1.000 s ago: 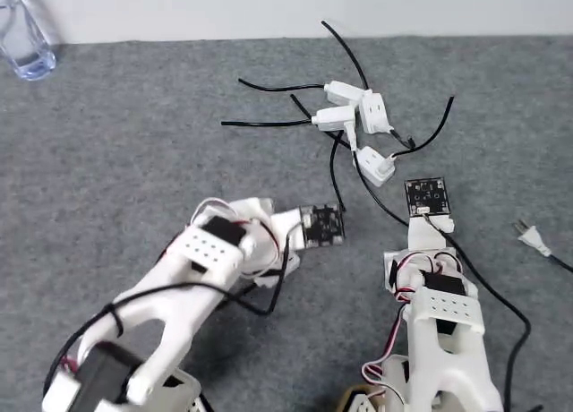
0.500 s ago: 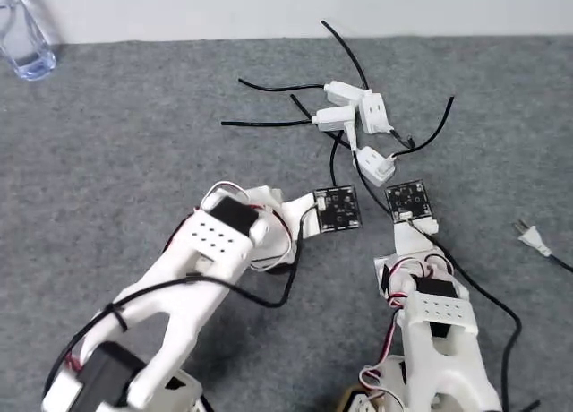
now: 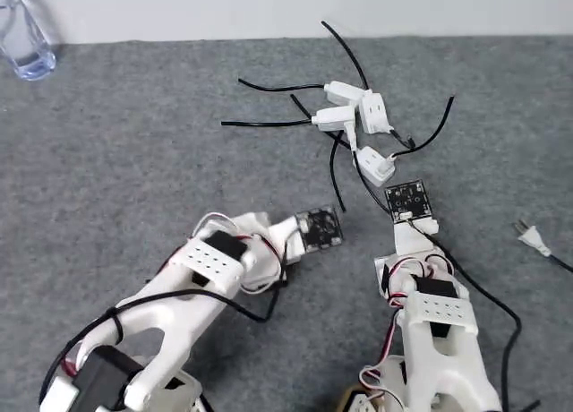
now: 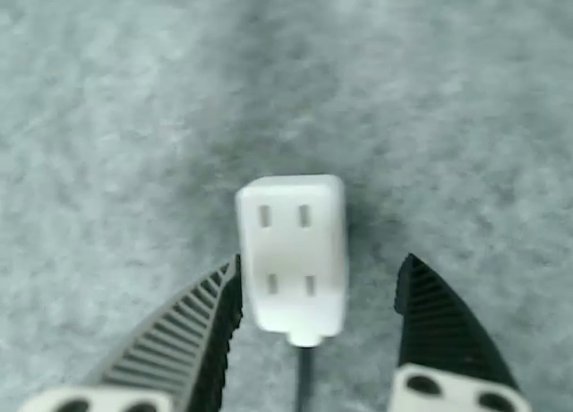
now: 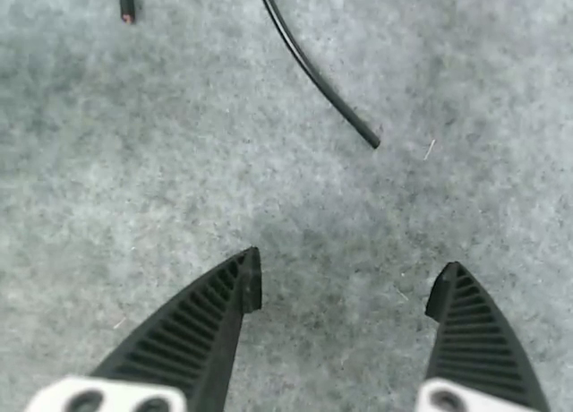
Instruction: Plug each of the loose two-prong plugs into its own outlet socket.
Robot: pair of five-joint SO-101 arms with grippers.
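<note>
The left end effector (image 4: 320,269) hangs over the grey table (image 4: 448,90) with its fingers spread apart. A white outlet socket (image 4: 291,251) lies flat between them, its two pairs of slots facing up. One fingertip (image 4: 228,291) sits just beside the socket's long edge. The other fingertip (image 4: 421,291) stands off, with a strip of bare table between it and the socket. The socket's dark cord (image 4: 304,381) runs back under the end effector. Beyond the socket's far end the table is open cloth.

The right end effector (image 5: 349,267) also has its fingers apart, with bare table between them. Ahead of it lies the cut end of a black cord (image 5: 372,141), apart from both fingertips. A second cord end (image 5: 125,9) lies farther ahead and off to one side.

In the high view, a bunch of white sockets and plugs (image 3: 367,116) lies ahead of both arms, with black cords fanning out around it. The nearest white piece (image 3: 376,166) is close ahead of the right arm (image 3: 439,322). A loose two-prong plug (image 3: 534,240) lies well apart on that arm's outer side. A clear glass (image 3: 22,40) stands far off at the table's back corner.
</note>
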